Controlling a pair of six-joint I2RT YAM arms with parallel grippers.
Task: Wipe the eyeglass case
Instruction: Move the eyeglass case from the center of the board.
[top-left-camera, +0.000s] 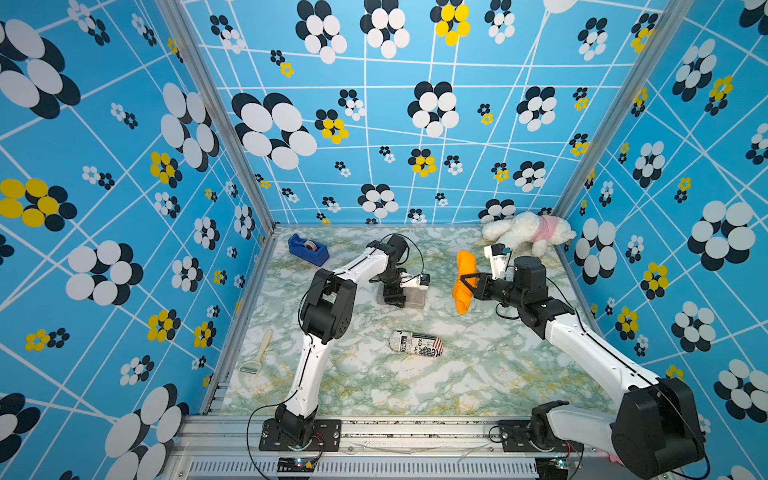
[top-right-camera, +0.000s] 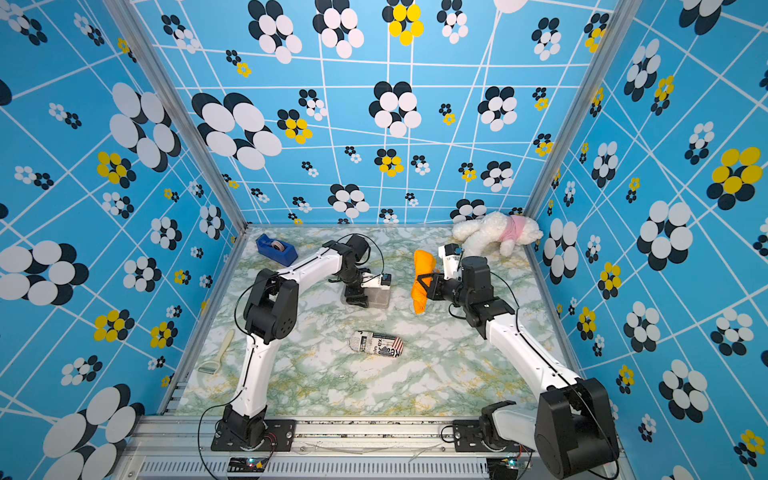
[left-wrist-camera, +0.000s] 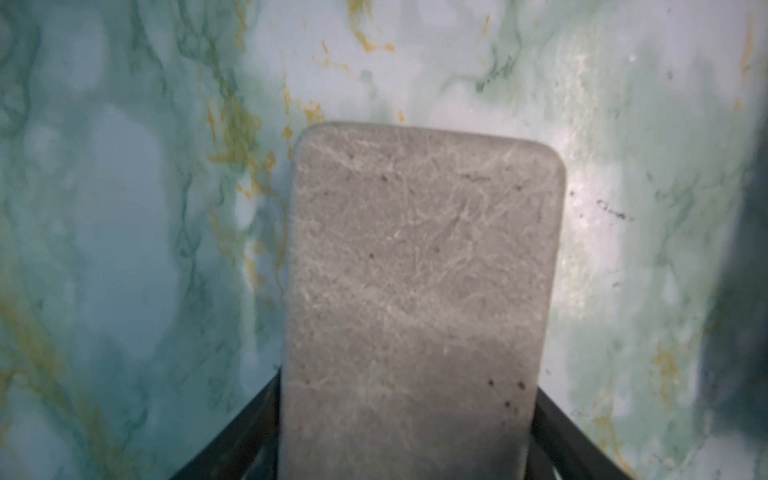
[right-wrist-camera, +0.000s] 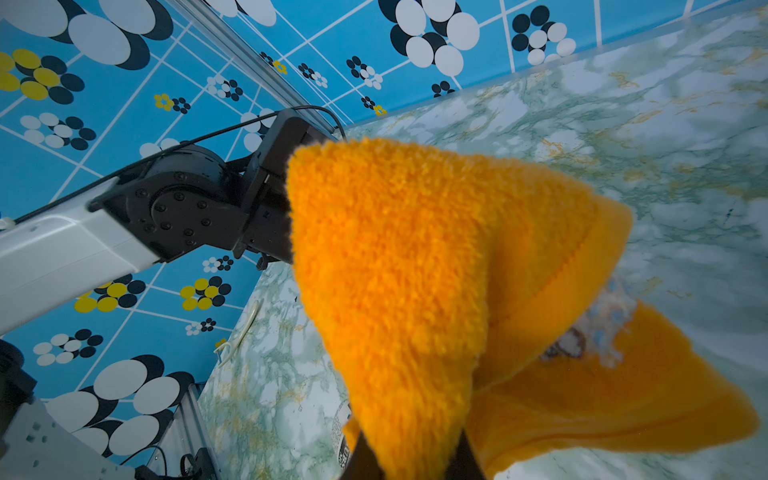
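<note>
The left hand (top-left-camera: 394, 300) points down over the grey eyeglass case (left-wrist-camera: 415, 270), which lies flat mid-way across the desk (top-left-camera: 374, 386). Its fingers (left-wrist-camera: 232, 436) straddle one end, close against the sides, though I cannot tell whether they pinch it yet. The right hand (top-left-camera: 468, 283), turned sideways on its outstretched arm, is clamped on the orange cloth (top-left-camera: 463, 262).

The grey felt eyeglass case (top-left-camera: 412, 297) (left-wrist-camera: 415, 291), a flat rectangle with rounded corners, scuffed and dotted with dark specks, lies flat on the green-veined marble tabletop (top-left-camera: 374, 386) toward its rear middle, while the orange fluffy cloth (top-left-camera: 463, 266) (right-wrist-camera: 395, 270) hangs bunched in the air nearby, not touching it.
</note>
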